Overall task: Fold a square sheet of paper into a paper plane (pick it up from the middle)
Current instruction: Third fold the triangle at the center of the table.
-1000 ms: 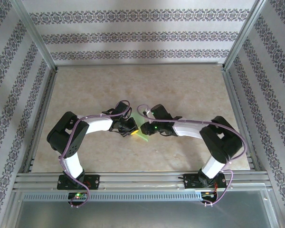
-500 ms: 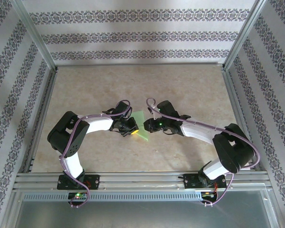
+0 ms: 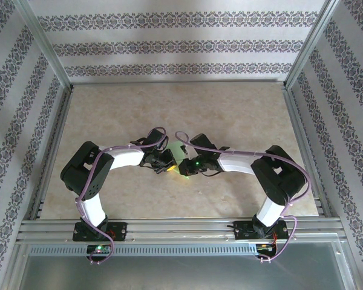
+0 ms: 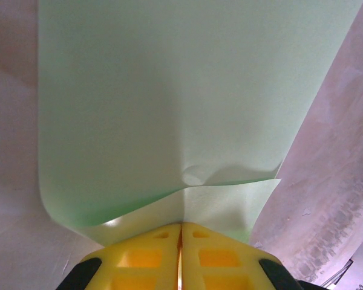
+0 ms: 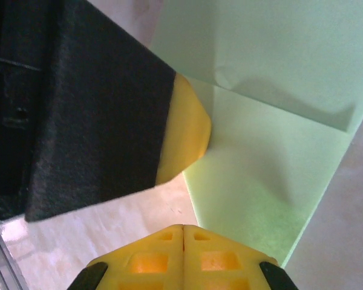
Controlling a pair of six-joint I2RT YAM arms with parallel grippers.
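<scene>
Over on the left, the left arm [image 3: 94, 175] bends out from its base and reaches its white forearm in toward the middle of the marbled bench [image 3: 230, 109]. At its tip, the left gripper [image 4: 180, 238] is clamped tight, yellow fingertips pressed together with no gap, and it's pinching the near edge of the square sheet of paper [image 4: 169, 90].

From the left wrist camera the light green sheet fans up and away from the pinch. The lower left corner curls under, there's a small dimple just above the fingertips, and a paler flap [image 4: 230, 202] pokes out beneath on the right, so the paper lies in two layers here.

Centre stage in the overhead view, the sheet is just a sliver of green caught between the two grippers, near the front middle of the bench.

Moving right, the right wrist camera shows the sheet [image 5: 278, 151] with a sharp fold line across it, one layer over the other. The left gripper's black finger and its yellow fingertip [image 5: 190, 133] touch the sheet's edge.

The right gripper [image 5: 183, 241] is closed too, its yellow tips meeting flush. The paper runs just beside its right finger, but I can't tell whether any of it is caught in there. Behind it, the right arm [image 3: 278, 178] sweeps back to its base.
</scene>
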